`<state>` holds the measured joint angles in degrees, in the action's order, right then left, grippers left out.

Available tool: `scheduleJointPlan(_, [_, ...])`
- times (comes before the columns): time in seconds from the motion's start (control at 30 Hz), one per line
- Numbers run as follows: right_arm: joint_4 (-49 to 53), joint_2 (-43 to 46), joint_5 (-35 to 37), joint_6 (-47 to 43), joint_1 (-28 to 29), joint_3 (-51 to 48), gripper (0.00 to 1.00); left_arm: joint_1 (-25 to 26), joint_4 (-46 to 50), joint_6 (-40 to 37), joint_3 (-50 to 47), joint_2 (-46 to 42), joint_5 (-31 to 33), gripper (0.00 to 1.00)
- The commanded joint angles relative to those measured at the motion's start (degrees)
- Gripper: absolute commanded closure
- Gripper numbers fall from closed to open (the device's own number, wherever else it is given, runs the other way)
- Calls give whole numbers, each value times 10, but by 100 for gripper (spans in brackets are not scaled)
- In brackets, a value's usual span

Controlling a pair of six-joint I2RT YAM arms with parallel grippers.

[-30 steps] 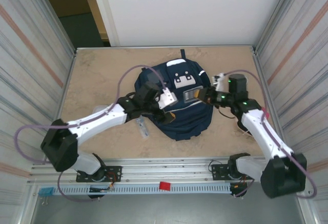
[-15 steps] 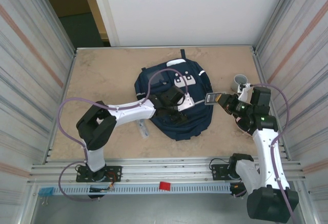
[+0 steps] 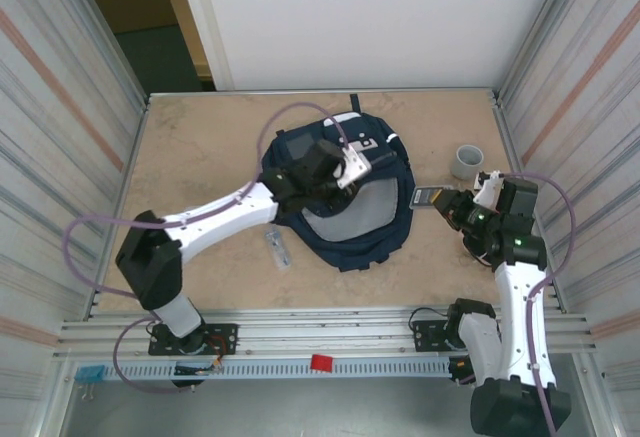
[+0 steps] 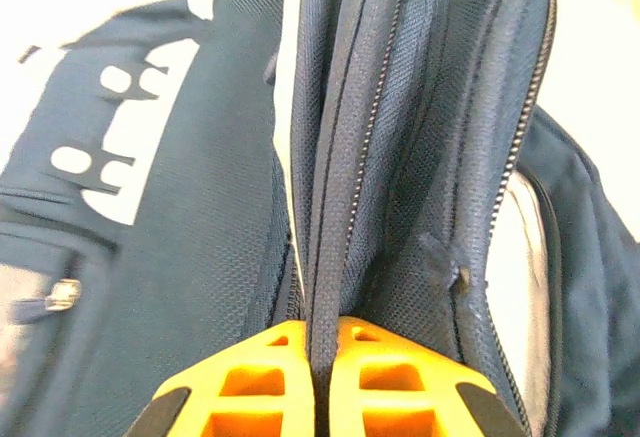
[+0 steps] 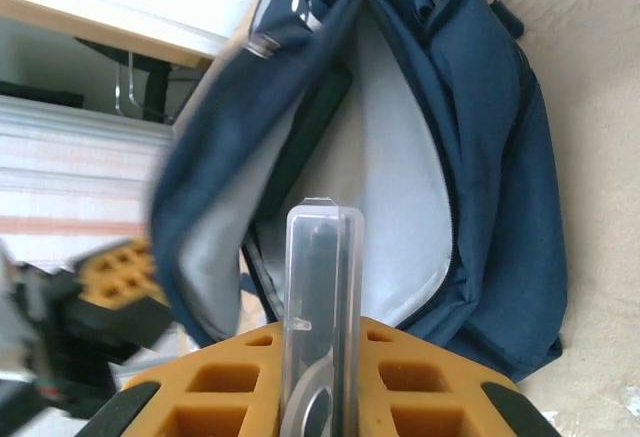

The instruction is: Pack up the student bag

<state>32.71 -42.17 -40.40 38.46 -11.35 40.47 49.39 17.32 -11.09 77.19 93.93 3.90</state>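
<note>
Tan table (image 3: 200, 147) | left pincer (image 4: 322, 355) clamps student bag (image 3: 352, 239) edge | right pincer (image 5: 322, 382) alongside grips clear case (image 5: 322, 277)

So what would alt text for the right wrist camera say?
The right hand grips a clear case edge-on, aimed at the open navy bag, whose pale grey lining shows. The left hand, blurred at lower left, holds the bag's flap.

The student bag (image 3: 350, 247) gapes toward 3 o'clock, its flap pinched up by the left gripper (image 4: 322, 347). Bare table (image 3: 200, 147) reaches from there to the clear case (image 5: 322, 257) clamped in the right gripper (image 5: 322, 357). A grey cylinder (image 3: 466, 162) stands at 2 o'clock, and the left arm (image 3: 215, 222) bars 8 o'clock.
</note>
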Motion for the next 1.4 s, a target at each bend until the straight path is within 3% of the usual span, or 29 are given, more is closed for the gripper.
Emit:
scheduleJointPlan(0.0, [-22,15,-16,29,26,-37,82,-30,-21,45,44,-36,-22,100])
scheduleJointPlan(0.1, [-98,19,9,89,99,-75,81,-40,-17,60,66,-34,-51,100])
scheduleJointPlan(0.27, [-315,-33,142,208,265,-135,80,-44,-9,65,94,-32,-75,100])
scheduleJointPlan(0.37, [-418,-129,176,227,333,-124,80,-46,-5,63,100,-31,-81,100])
scheduleJointPlan(0.47, [-471,-250,154,228,367,-78,81,-52,-4,66,103,-33,-93,100])
scheduleJointPlan(0.73, [-617,-485,110,267,406,15,81,-60,-43,85,94,-51,-118,100])
scheduleJointPlan(0.93, [-653,-594,86,303,411,74,78,-69,-47,90,91,-56,-129,100])
scheduleJointPlan(1.17, [-513,-616,123,254,402,115,56,-80,-53,93,70,-73,-128,100])
scheduleJointPlan(1.37, [-414,-533,157,206,369,86,47,-87,-53,90,52,-77,-115,100])
